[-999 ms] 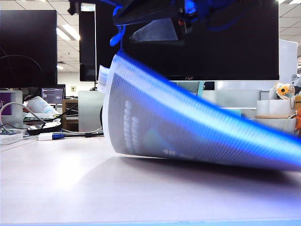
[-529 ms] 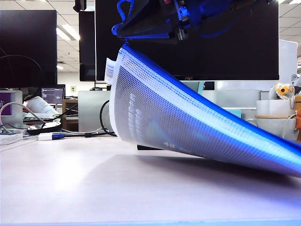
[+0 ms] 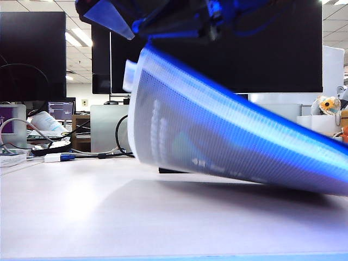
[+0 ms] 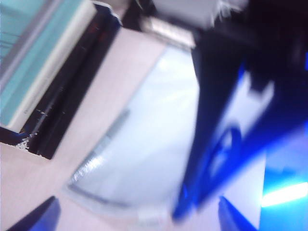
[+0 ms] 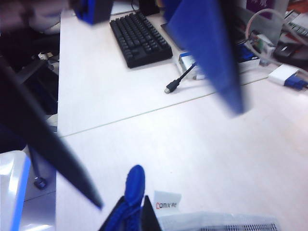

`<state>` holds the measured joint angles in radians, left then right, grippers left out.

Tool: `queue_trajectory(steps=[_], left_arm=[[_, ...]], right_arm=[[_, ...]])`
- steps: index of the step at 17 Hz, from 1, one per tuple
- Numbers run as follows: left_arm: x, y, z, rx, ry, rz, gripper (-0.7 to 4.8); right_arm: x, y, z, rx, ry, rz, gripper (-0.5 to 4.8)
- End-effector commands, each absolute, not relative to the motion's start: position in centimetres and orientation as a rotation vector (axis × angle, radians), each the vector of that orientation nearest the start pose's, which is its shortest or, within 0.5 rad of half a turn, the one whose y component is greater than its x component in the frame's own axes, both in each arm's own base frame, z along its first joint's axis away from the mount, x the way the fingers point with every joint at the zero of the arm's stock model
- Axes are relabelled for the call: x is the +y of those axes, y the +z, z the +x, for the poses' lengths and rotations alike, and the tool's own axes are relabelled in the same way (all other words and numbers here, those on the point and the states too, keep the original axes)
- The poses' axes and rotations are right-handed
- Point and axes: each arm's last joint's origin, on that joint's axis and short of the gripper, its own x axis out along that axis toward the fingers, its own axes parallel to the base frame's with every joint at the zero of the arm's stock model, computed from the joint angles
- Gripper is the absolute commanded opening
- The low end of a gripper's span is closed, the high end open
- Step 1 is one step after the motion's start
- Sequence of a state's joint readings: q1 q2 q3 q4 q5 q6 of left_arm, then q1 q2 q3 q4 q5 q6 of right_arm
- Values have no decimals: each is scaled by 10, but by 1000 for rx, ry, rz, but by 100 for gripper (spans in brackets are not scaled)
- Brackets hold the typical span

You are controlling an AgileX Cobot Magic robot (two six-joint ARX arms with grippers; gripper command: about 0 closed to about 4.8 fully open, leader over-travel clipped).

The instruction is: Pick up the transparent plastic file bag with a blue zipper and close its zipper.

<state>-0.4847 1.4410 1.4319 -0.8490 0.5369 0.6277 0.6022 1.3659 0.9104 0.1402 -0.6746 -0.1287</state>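
The file bag is a translucent mesh pouch. One corner is lifted high while its far end rests on the desk at the right. The blue zipper runs along its upper edge. In the right wrist view my right gripper is shut on the zipper's blue cord pull, with the bag's corner and label just beside it. My left gripper stands wide open over the bag with nothing between its fingers. It is close to the right gripper.
Stacked teal and black books lie beside the bag. A black keyboard, a loose cable and a white adapter are on the desk beyond. Monitors stand behind, with cups and a toy at the right.
The left gripper has opened and let go of the blue cord pull. The right gripper has shut on the blue pull. The bag's corner stays up and the bag sways slightly.
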Motion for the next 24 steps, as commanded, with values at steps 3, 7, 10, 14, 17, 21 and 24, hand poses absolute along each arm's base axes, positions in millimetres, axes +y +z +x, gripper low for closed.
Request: queue_trajectory(steps=[3, 7, 10, 14, 17, 21, 24], left_arm=[[-147, 352, 242, 425, -1446, 603, 479], [-153, 356, 246, 258, -1552, 568, 479], [-155, 348, 251, 298, -1566, 560, 479], [-160, 349, 254, 222, -1657, 458, 458], [-162, 342, 257, 253, -1687, 406, 265], [-165, 333, 262, 284, -1698, 392, -6], [-163, 330, 259, 337, -1702, 377, -6]], right_arm=[[167, 305, 228, 195, 1228, -59, -1], [164, 313, 221, 218, 1292, 22, -1], [160, 323, 213, 185, 1304, 35, -1], [155, 332, 207, 166, 1304, 58, -1], [155, 333, 206, 175, 1305, 78, -1], [153, 337, 202, 167, 1305, 81, -1], [151, 326, 203, 248, 1217, 22, -1]])
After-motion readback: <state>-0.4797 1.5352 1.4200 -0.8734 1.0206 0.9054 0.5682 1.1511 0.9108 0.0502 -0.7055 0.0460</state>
